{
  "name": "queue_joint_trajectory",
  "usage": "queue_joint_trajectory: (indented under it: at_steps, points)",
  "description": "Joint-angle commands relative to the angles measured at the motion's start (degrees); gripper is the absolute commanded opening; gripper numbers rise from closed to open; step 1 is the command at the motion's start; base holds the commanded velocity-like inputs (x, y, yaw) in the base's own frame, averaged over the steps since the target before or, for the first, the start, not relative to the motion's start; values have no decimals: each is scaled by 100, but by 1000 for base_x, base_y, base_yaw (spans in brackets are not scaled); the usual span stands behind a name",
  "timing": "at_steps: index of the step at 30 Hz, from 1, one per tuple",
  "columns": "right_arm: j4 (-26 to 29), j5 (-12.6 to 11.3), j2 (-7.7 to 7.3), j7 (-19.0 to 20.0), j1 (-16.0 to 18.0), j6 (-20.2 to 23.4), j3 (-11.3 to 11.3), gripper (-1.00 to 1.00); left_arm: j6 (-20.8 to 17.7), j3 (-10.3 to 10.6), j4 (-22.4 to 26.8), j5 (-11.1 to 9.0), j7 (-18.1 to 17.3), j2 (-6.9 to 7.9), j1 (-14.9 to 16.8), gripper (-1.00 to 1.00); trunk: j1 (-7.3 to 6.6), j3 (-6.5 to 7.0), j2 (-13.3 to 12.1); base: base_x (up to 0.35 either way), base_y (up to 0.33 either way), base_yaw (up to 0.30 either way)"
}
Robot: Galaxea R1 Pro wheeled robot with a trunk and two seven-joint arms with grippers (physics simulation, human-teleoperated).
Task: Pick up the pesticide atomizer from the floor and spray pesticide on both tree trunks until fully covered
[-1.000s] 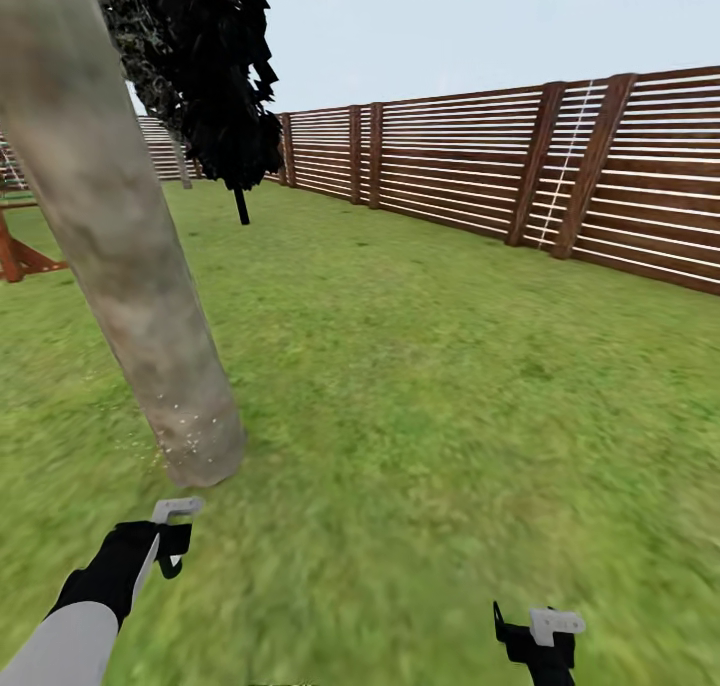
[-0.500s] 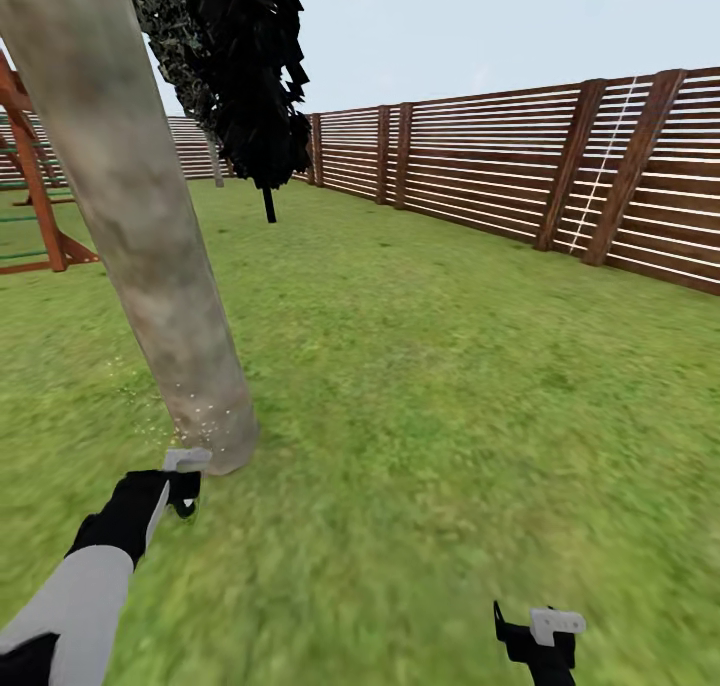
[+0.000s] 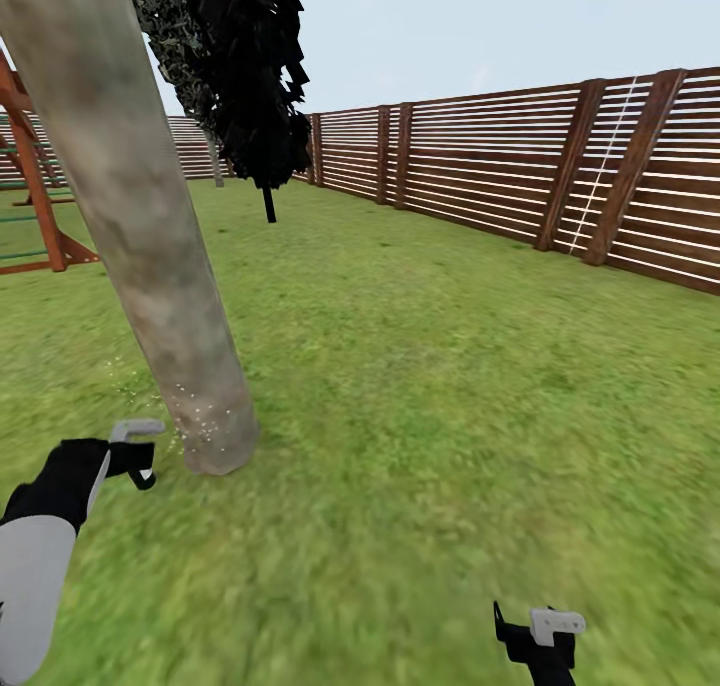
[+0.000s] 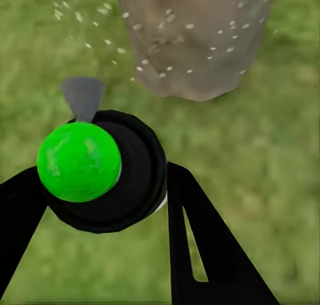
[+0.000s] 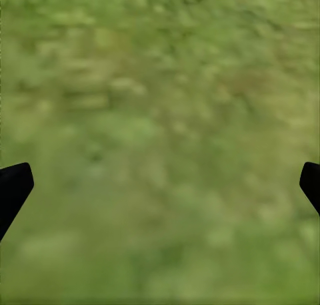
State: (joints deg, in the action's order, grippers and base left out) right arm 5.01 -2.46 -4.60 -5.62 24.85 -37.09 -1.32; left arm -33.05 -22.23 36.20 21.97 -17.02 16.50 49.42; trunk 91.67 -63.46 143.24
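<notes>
Stretching out to the slatted wooden fence [image 3: 520,181], the floor [image 3: 420,386] is a blurred green lawn. On it, well in from the fence, rises the thick mottled tree trunk [image 3: 130,216], with a dark-leaved thin tree [image 3: 245,76] farther back. White pesticide [image 3: 200,421] specks dot the trunk's base and the grass beside it. Just beside that base, the left gripper [image 4: 100,205] is clamped around the pesticide atomizer [image 4: 100,168], a black body with a green top and grey nozzle facing the trunk. Over bare grass, the right gripper [image 5: 160,185] has its fingers spread wide, holding nothing.
</notes>
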Motion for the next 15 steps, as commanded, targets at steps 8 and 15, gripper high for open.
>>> queue_joint_trajectory:
  at_steps: [8,15]
  points:
    - [0,1,2,2,-2,0,0,100,48,523,-83,-1,-15,-21,-29,-100,0,0,0,0,0,0]
    - [0,1,-2,8,0,0,0,100,44,615,-81,-8,-15,-27,-148,-100,0,0,0,68,6,0]
